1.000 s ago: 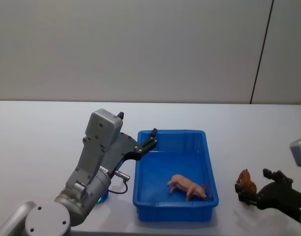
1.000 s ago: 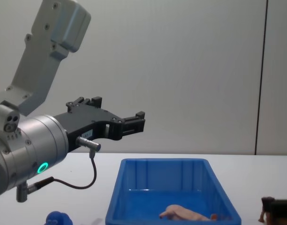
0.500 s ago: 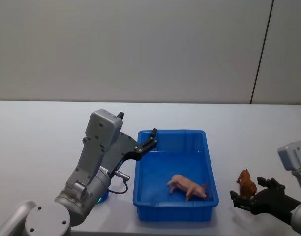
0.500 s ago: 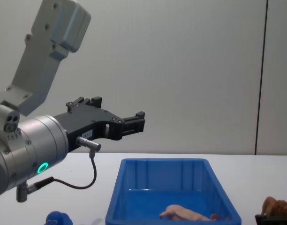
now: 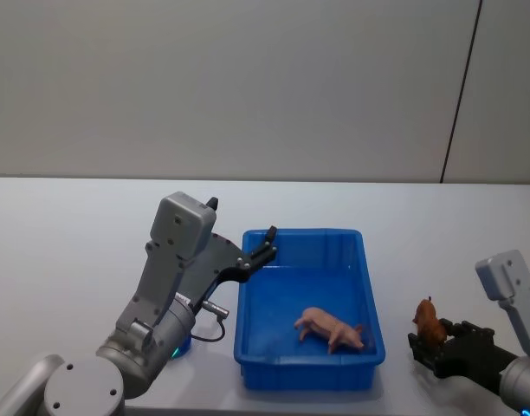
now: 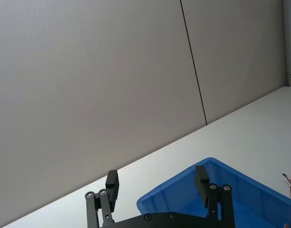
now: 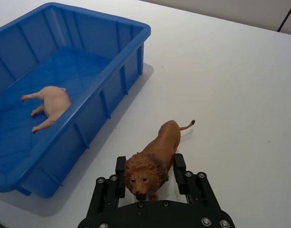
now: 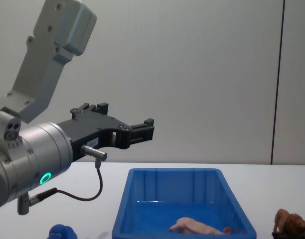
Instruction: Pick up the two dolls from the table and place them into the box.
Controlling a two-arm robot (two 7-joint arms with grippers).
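The lion [image 5: 430, 322] stands on its own feet on the white table [image 5: 74, 243], just beside the blue box [image 5: 308, 371] at about 3 o'clock from it, apart from its wall. In the right wrist view the lion [image 7: 152, 159] faces the camera with its tail pointing away. The right gripper [image 5: 431, 347] sits low at the table, at the lion's 6 o'clock. Its jaws are parted just wide enough to take the mane between them, with one black finger [image 7: 120, 167] close on each side. It has lifted nothing. The pale pink toy pig [image 5: 330, 328] lies on its side on the box floor, toward the 4 o'clock part. From the right wrist view it [image 7: 50, 105] shows with its legs stretched out near the long wall of the box [image 7: 107, 102]. The left gripper [image 5: 269, 244] hangs raised over the box's 10 o'clock corner. Its two fingers [image 6: 112, 181] are spread well apart and hold nothing. A small blue toy [image 8: 62, 232] rests on the table at the box's 9 o'clock, under the left arm
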